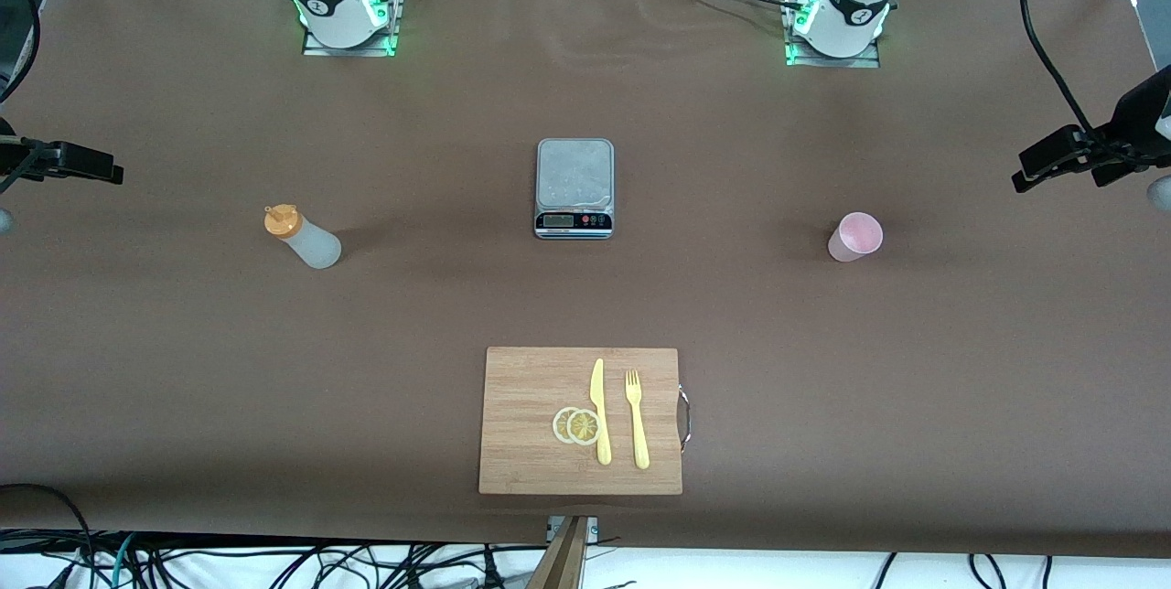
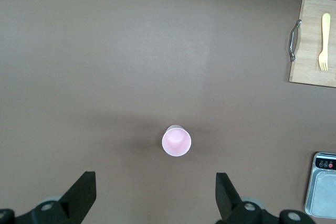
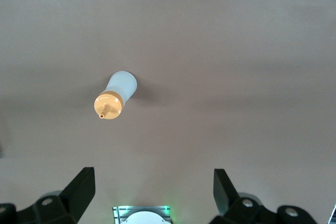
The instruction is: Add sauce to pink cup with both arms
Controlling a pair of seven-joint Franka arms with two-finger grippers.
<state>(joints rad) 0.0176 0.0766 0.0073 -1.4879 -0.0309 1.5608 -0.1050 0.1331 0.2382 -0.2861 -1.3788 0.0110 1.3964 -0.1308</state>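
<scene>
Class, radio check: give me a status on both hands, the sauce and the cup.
Left hand open, high over the cup. Right hand open, high over the sauce. Both upright, untouched. Nothing in the way.

Table (image 1: 183, 369): sauce (image 1: 302, 238), pink cup (image 1: 855, 237), scale (image 1: 574, 187), board (image 1: 531, 420).

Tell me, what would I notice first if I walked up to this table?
Probably the wooden cutting board nearest the front camera, holding two lemon slices, a yellow knife and a fork. A silver scale sits mid-table, the sauce toward the right arm's end, the pink cup toward the left arm's. The left pincer and right pincer hang open above them.
</scene>
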